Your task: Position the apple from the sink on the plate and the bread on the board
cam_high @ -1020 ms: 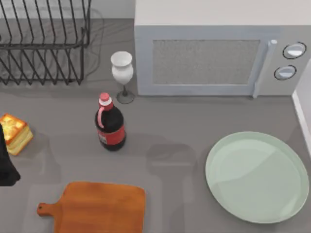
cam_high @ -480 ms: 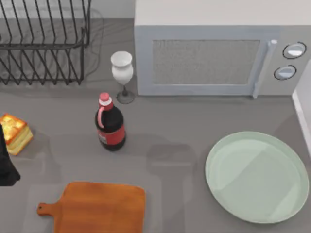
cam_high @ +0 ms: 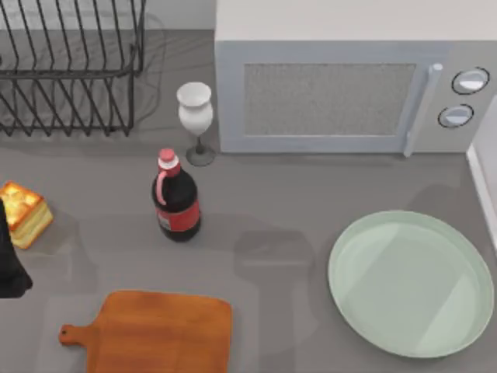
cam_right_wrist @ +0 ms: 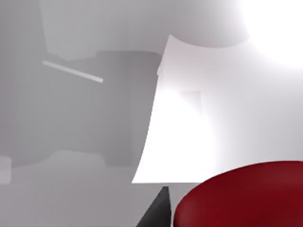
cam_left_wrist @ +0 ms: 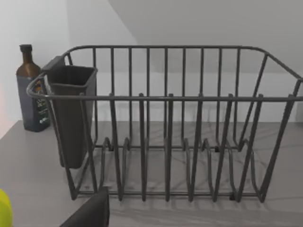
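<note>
The red apple [cam_right_wrist: 241, 196] looms close in the right wrist view, against the pale walls of the sink [cam_right_wrist: 85, 118]. A dark part of my right gripper [cam_right_wrist: 158, 210] sits right beside it. The pale green plate [cam_high: 411, 284] lies bare at the table's right. The bread [cam_high: 25, 211] sits at the far left edge. My left arm [cam_high: 11, 260] is a black shape just below and beside the bread. The orange-brown board [cam_high: 159, 332] lies bare at the front left. A dark piece of the left gripper [cam_left_wrist: 90, 213] shows low in the left wrist view.
A dark cola bottle with a red cap [cam_high: 176, 198] stands between the bread and the plate. A white wine glass [cam_high: 195, 116] stands behind it, beside the microwave [cam_high: 349, 85]. A black wire dish rack [cam_high: 70, 70] fills the back left; behind it stands a dark bottle [cam_left_wrist: 31, 90].
The shading across the plate has shifted slightly. The bread, board, bottle and left arm stay where they were.
</note>
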Robot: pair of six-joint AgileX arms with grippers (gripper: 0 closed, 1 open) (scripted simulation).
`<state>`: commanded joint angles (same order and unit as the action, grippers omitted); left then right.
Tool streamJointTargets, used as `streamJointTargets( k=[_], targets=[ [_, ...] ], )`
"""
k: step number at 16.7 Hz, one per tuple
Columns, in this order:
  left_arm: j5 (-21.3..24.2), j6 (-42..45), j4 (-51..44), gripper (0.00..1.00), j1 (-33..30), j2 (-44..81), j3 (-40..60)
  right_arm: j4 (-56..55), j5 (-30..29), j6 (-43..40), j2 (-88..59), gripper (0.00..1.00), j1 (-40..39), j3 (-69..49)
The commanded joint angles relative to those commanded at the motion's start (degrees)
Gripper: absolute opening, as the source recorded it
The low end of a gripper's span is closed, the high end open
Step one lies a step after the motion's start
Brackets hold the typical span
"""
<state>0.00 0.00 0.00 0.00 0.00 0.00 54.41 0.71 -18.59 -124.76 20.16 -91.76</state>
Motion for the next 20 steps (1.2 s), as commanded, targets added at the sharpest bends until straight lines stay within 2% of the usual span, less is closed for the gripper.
streamJointTargets(
  k=[5,11,15,20],
  targets=[
    [0.0,0.0,0.0,1.0,0.0,0.0,0.0,1.17,0.0,3.28,2.15,0.0,-0.41,-0.78],
    [0.0,0.0,0.0,1.0,0.0,0.0,0.0,7.97,-0.12,19.01,10.82,0.0,-5.32,3.13],
    [0.0,0.0,0.0,1.0,0.0,0.0,0.0,12.23,-0.13,30.51,17.34,0.0,-12.61,7.86],
    [0.0,0.0,0.0,1.0,0.0,0.0,0.0,15.22,-0.24,41.14,22.63,0.0,-25.88,11.41]
  ],
)
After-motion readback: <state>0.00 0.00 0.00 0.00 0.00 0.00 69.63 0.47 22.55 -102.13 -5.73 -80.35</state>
